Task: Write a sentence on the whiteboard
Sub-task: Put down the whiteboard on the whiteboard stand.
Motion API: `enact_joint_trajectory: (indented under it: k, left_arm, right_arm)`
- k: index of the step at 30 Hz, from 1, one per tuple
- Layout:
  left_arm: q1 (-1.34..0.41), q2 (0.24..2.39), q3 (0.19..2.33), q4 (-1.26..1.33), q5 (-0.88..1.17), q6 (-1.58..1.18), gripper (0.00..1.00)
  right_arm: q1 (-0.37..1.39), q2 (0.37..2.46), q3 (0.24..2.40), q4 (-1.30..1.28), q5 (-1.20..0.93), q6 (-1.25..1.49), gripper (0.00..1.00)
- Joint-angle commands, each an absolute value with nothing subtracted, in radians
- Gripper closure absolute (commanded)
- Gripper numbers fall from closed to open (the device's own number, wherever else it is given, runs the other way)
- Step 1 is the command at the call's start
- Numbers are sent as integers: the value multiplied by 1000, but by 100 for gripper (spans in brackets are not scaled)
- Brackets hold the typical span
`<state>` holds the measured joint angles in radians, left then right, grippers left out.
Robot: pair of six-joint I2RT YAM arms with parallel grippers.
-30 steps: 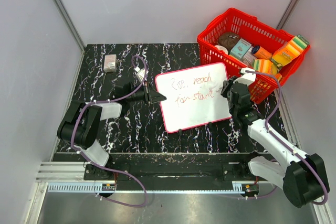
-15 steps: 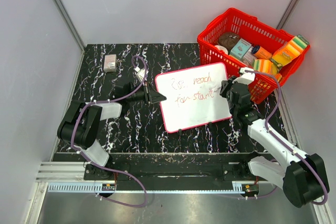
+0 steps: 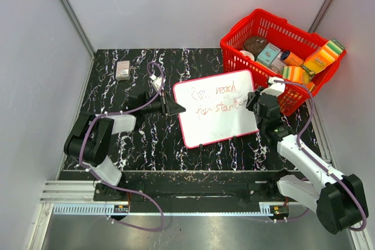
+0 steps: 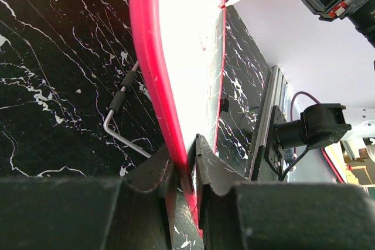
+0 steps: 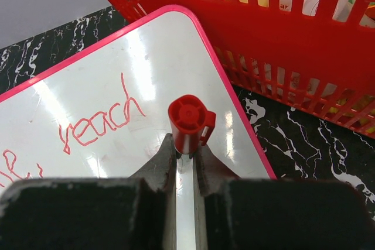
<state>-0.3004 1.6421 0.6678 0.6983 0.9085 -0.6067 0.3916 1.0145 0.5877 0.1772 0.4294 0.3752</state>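
Here, left hand (image 4: 184,151) clamps the one whiteboard (image 3: 221,126); right hand (image 5: 184,147) clamps one marker (image 5: 187,115).

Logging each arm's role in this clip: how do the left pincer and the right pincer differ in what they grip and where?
The left pincer is shut on the whiteboard's red rim; the right pincer is shut on a red marker. The left pincer sits at the board's left edge; the right pincer hangs over its right side, beside the red basket. Both grip something red.
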Motion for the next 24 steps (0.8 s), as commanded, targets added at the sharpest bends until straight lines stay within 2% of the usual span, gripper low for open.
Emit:
enact_joint_trajectory:
  k: [1,24]
  left_arm:
    - [-318,1617,687,718,887,-525,100]
    - [-318,1618,687,718,885,-523,100]
  right_arm:
    - [387,994,575,147,482,383,100]
    - [383,995,554,163,385,436,100]
